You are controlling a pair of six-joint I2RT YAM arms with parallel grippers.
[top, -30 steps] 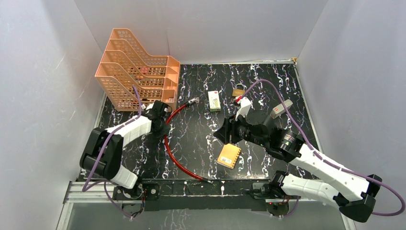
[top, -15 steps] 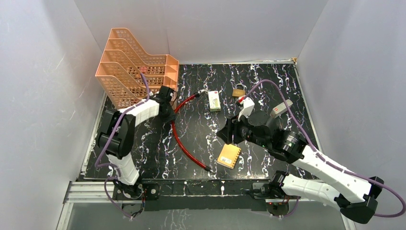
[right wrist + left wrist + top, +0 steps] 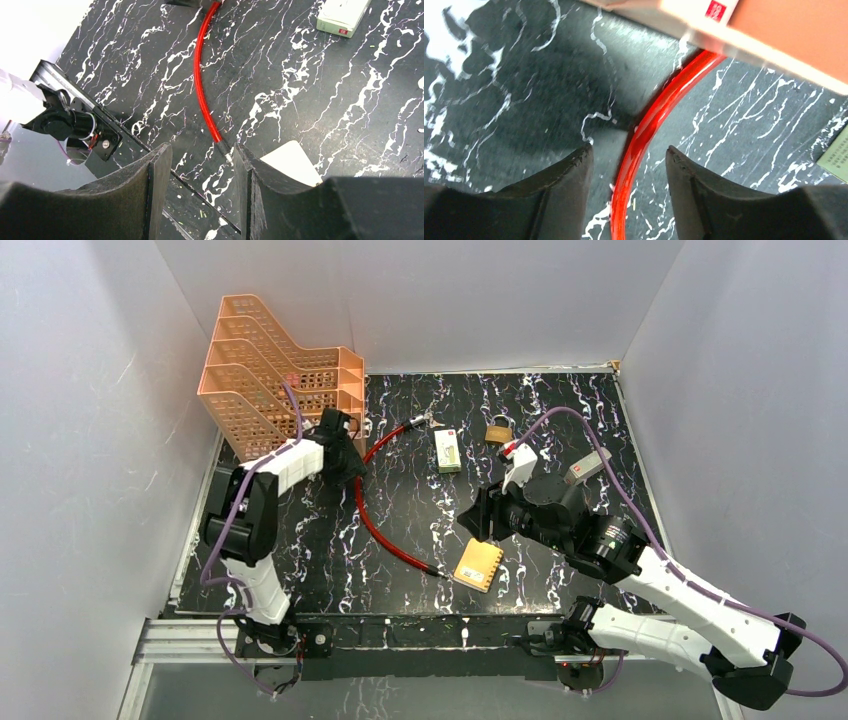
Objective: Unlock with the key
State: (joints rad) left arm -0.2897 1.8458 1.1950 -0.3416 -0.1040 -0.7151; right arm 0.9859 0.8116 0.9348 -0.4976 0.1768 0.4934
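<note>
The key lies near the back centre, beside the cable's far metal end. The brass padlock (image 3: 498,432) lies at the back of the table, right of centre. The red cable loop (image 3: 372,520) curves across the table's left half. My left gripper (image 3: 350,462) is low beside the orange file tray, open, with the cable (image 3: 644,145) running between its fingers (image 3: 569,190) without being pinched. My right gripper (image 3: 478,518) hovers open and empty above the middle of the table. In the right wrist view the cable (image 3: 200,75) ends at a metal tip just beyond that gripper (image 3: 202,150).
An orange file tray (image 3: 270,390) stands at the back left, its base right by my left gripper (image 3: 774,30). A small white-green box (image 3: 447,450) lies near the centre back. A yellow square pad (image 3: 479,563) lies near the front, under my right gripper.
My left gripper moved back toward the file tray with the cable between its fingers, dragging the cable away from the front edge. The tray shifted slightly left. My right arm shifted slightly.
</note>
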